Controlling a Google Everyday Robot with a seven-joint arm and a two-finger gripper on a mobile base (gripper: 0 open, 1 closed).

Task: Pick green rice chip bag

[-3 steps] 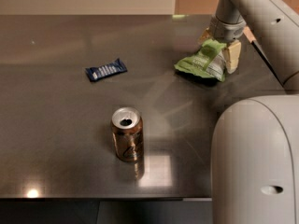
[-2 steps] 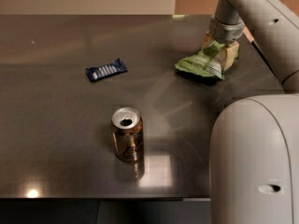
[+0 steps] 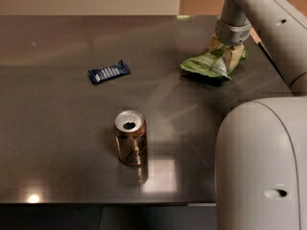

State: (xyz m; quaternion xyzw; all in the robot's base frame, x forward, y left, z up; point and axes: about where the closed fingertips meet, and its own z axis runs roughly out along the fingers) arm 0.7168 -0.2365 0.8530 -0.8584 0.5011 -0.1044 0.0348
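The green rice chip bag [image 3: 205, 65] is a lime-green glossy bag lying on the dark table [image 3: 72, 143] at the back right. My gripper [image 3: 225, 51] comes down from above onto the bag's right end. Its tan fingers [image 3: 235, 56] stand on either side of that end and are shut on it. The rest of the bag still rests on the table.
A small dark blue wrapper [image 3: 109, 72] lies at the middle left. An opened brown can [image 3: 130, 138] stands upright near the front centre. My white arm body [image 3: 261, 166] fills the lower right. The table's front edge runs along the bottom.
The gripper has stayed over the bag's right end. The bag's pinched end sits a little lower between the fingers. The can and the wrapper have not moved.
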